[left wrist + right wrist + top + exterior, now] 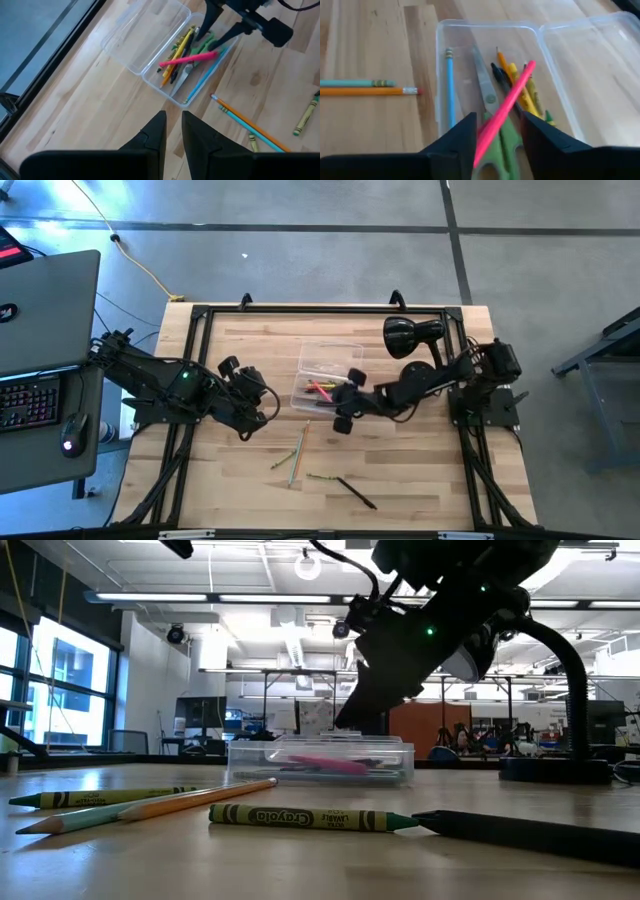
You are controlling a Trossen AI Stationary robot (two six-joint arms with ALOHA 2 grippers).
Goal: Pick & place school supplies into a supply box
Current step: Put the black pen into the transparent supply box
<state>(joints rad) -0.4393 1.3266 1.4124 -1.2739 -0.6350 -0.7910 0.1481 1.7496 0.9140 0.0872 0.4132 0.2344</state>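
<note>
The clear supply box (325, 375) lies open at the table's middle. It holds yellow and black pencils, a blue pencil (451, 85) and green-handled scissors (485, 90). A pink pencil (507, 107) lies slanted across these, its far end up on the pile. My right gripper (499, 135) stands open over the box's near-right part, one finger on either side of the pink pencil's near end. My left gripper (172, 130) waits left of the box above the table, a narrow gap between its fingers and nothing in it. My right gripper comes slanting down from the table's right, with the pink pencil's near end (487, 137) between its parted fingers. The pencil lies along the fingers and rests on the things in the box. Whether a finger still touches it, I cannot tell.
An orange and a teal pencil (297, 450), two green crayons (322, 477) and a black pen (357, 492) lie loose on the near part of the table. A black desk lamp (410, 335) stands right of the box at the back. A laptop (40, 310) sits off the table's left.
</note>
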